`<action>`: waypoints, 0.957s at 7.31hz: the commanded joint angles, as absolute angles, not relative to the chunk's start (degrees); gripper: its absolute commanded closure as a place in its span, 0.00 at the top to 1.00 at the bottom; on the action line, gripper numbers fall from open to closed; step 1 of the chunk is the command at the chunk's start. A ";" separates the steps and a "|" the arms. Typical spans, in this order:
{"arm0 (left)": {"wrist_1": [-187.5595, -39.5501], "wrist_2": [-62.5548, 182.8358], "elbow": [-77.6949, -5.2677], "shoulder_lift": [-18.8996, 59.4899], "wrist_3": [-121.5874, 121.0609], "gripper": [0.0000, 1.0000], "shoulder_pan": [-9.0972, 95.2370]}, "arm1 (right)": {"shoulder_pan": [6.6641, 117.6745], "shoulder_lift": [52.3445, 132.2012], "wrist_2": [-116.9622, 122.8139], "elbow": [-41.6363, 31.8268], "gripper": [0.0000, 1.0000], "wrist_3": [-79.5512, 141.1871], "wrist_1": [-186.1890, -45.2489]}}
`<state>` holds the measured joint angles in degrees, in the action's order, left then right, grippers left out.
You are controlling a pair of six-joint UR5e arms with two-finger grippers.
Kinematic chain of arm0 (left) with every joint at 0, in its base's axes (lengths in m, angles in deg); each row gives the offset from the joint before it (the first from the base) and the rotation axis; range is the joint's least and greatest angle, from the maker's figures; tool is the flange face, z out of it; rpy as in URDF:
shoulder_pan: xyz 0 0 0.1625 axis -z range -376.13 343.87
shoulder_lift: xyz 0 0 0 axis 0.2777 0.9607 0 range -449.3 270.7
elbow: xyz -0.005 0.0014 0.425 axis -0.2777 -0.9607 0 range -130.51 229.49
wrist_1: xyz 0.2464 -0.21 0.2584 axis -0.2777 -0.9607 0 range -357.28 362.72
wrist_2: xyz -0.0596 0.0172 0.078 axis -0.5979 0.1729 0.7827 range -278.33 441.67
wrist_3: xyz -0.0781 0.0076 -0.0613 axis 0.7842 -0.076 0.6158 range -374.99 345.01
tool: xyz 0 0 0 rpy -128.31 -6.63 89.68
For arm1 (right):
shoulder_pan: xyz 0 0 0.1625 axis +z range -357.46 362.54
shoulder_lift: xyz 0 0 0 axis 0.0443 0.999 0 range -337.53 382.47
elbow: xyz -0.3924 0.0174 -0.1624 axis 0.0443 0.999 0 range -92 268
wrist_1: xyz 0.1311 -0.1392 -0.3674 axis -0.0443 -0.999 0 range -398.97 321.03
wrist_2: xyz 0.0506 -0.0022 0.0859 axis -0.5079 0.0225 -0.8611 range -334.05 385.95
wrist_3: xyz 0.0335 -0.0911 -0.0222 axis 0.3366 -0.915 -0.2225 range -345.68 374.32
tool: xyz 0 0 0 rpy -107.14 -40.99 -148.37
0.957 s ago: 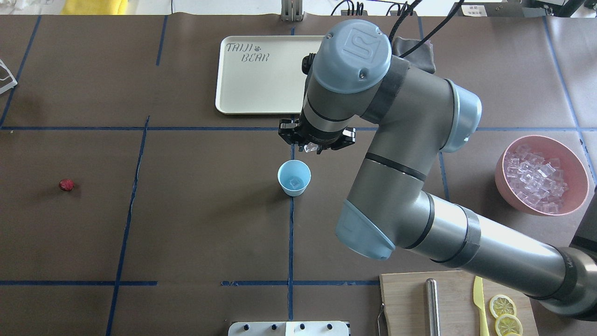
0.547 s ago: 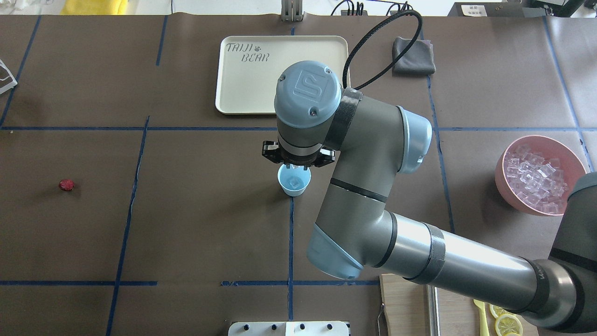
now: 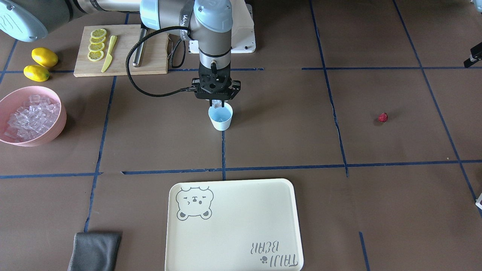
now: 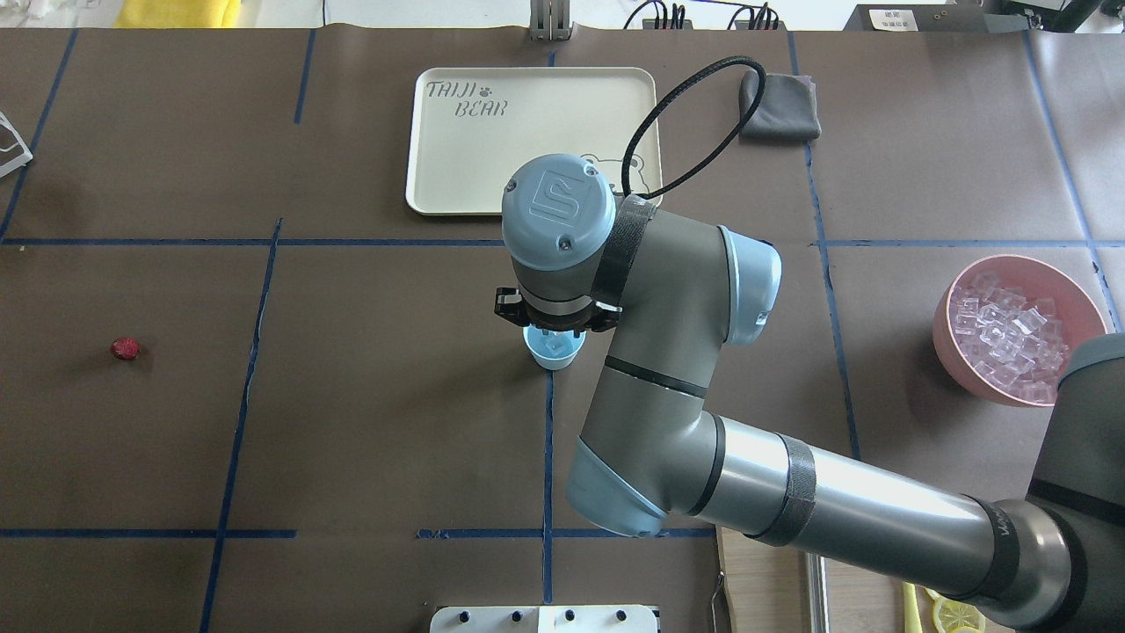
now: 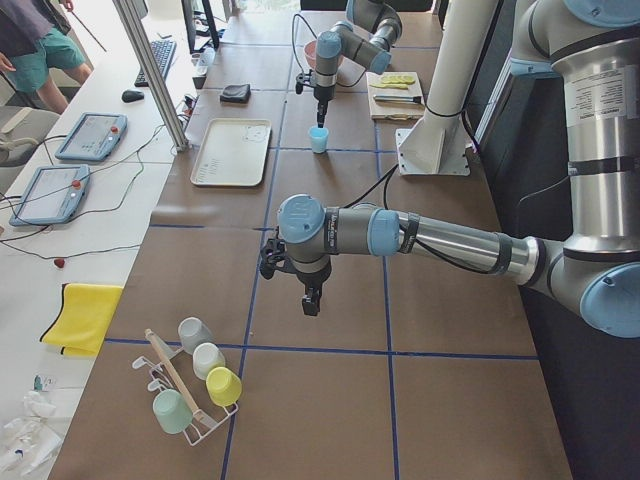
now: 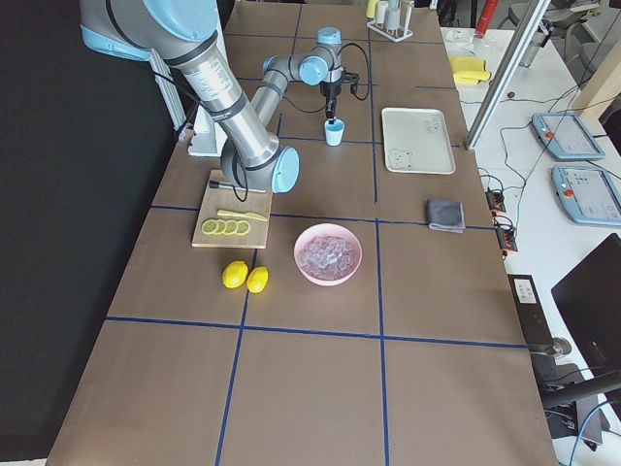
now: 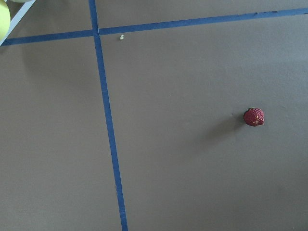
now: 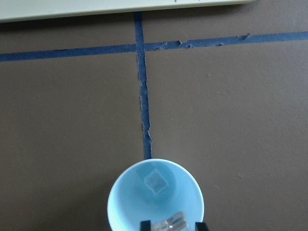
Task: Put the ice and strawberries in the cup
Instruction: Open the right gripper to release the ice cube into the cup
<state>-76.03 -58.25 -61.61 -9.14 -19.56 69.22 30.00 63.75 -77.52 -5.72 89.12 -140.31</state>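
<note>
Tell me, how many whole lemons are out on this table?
2. One lemon lies beside the cutting board; the second lemon lies right next to it, closer to the pink bowl. The lemon slices on the board aren't counted. No others show.

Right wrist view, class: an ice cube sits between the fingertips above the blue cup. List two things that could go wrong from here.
1. The held ice cube in the right gripper hangs off-centre over the cup; released, it may clip the rim and bounce out.
2. The cup stands unheld with the fingers close above; a sideways move could tip it.
</note>
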 commanded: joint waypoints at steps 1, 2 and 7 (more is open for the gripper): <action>-76.03 -58.25 -61.61 -9.14 -19.56 1.00 69.22 | 29.96 63.69 -77.50 -5.69 0.54 89.11 -140.22; -76.11 -58.25 -61.61 -9.14 -19.56 1.00 69.22 | 29.96 63.60 -77.50 -5.78 1.00 89.11 -140.31; -76.03 -58.25 -61.69 -9.14 -19.56 1.00 69.22 | 30.31 63.42 -77.50 -6.56 1.00 88.41 -140.31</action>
